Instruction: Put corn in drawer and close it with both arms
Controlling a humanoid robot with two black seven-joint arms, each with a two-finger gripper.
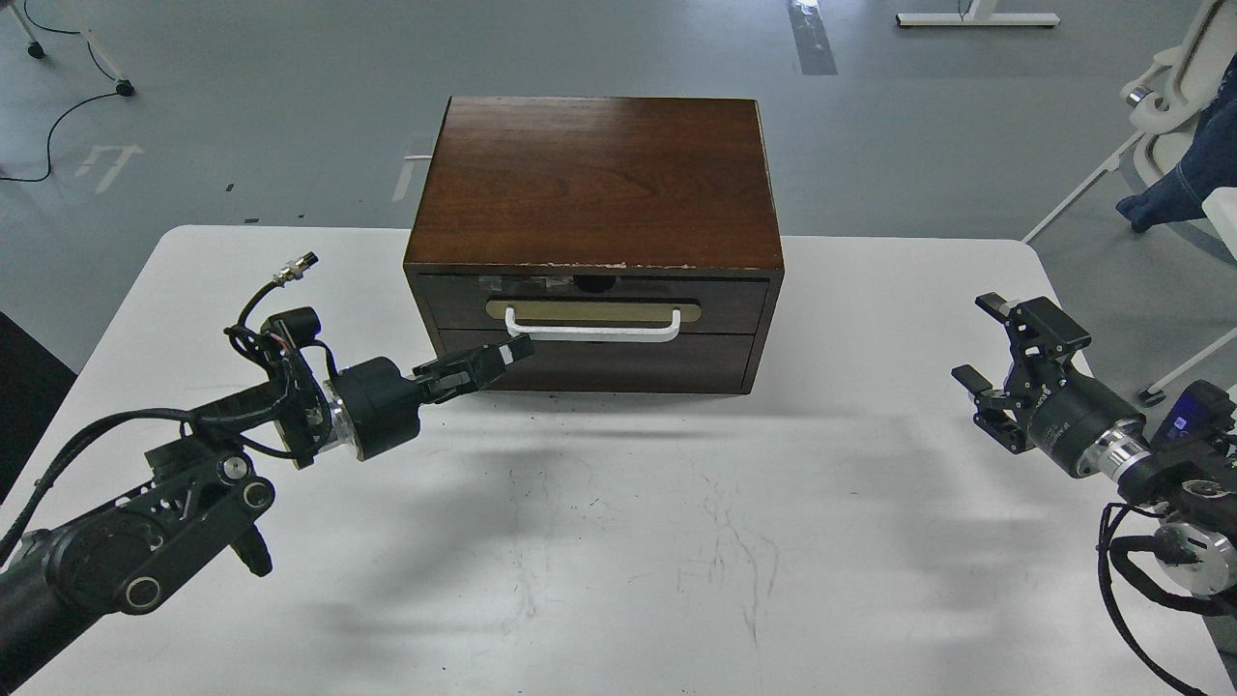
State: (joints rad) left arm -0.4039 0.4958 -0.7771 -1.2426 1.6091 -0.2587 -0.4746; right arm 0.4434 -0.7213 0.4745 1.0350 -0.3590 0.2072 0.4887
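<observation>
The dark brown drawer (594, 305) with its white bar handle (592, 329) on a beige plate sits pushed flush into the wooden cabinet (594, 184) at the back middle of the white table (618, 541). The corn is hidden from view. My left gripper (507, 357) is shut, fingers together, its tip at the left end of the handle. My right gripper (981, 343) is open and empty, well to the right of the cabinet above the table's right side.
A plain dark panel (599, 362) lies below the drawer. A white chair with blue cloth (1184, 116) stands off the table at the right. Cables lie on the grey floor at far left.
</observation>
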